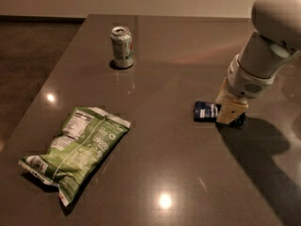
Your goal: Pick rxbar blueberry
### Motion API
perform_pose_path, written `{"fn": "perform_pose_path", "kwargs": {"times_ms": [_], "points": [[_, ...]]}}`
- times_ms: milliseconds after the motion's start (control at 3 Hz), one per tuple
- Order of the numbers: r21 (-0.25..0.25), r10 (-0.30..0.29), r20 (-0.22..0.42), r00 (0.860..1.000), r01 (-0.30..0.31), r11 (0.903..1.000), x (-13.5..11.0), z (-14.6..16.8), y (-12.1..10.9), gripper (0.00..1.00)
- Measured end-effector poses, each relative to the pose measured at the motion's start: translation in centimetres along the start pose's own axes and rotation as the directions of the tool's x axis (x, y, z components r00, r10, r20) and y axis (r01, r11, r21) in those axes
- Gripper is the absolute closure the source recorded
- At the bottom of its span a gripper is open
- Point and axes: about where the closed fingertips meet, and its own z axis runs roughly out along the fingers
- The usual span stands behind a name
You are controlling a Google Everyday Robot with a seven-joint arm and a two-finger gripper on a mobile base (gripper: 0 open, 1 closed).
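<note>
The rxbar blueberry is a small flat dark navy wrapper with white lettering, lying on the dark table at the right of centre. My gripper hangs from the white arm and stands down over the bar's middle, hiding that part. The bar's left half and right tip show. I cannot tell whether the gripper touches the bar.
A large green chip bag lies at the front left. A green-and-white soda can stands upright at the back left. The table's left edge runs diagonally beside a darker floor.
</note>
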Motion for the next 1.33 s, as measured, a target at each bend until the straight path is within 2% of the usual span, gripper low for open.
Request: {"fn": "perform_pose_path", "kwargs": {"times_ms": [333,1333], "points": [[-0.004,0.014,0.018,1.0,-0.014,0.9999,-0.5,-1.8,-0.1,1.0],[-0.014,-0.031,0.125,0.992,0.033,0.9993,-5.4,-8.7,-0.7,1.0]]}}
